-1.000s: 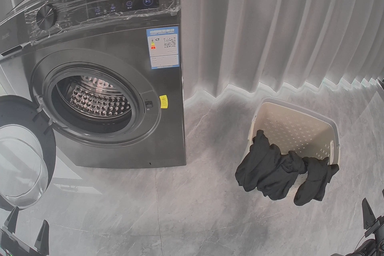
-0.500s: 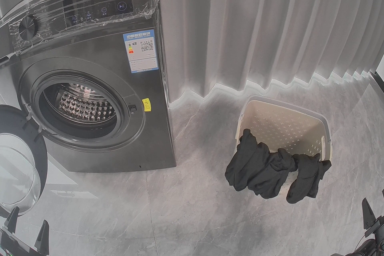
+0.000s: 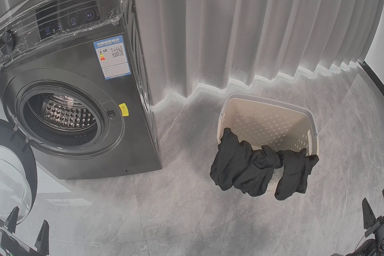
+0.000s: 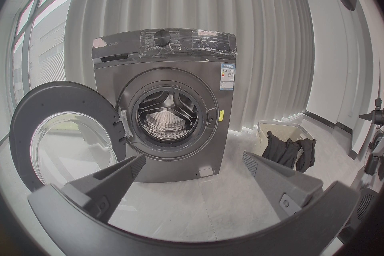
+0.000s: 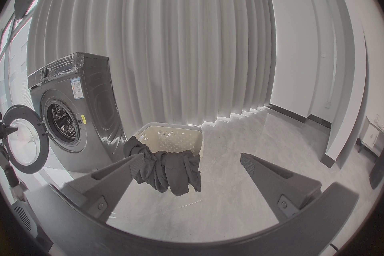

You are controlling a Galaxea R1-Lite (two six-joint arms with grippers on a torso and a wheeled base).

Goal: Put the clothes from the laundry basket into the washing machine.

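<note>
Right of the washing machine (image 3: pixel 128 137) | dark clothes (image 3: pixel 246 169) hung over the basket (image 3: pixel 272 121), near rim | left gripper (image 4: pixel 193 157) and right gripper (image 5: pixel 191 157) spread, empty | bunched middle fold looked the surest pinch.

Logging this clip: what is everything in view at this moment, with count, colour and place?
washing machine: one, dark grey, on the floor at the left, before the curtain
door: one, dark rim with glass, swung open on the machine's left
drum: one, metal, nothing visible inside
label: one, blue and white, on the machine's front
sticker: one, yellow, beside the door opening
laundry basket: one, cream, on the floor to the right of the machine
clothes: one black bundle, piece count unclear, draped over the basket's near rim
curtain: white, along the back
floor: grey, marbled
left gripper: one, dark, open, low at the left
right gripper: one, dark, open, low at the right
</note>
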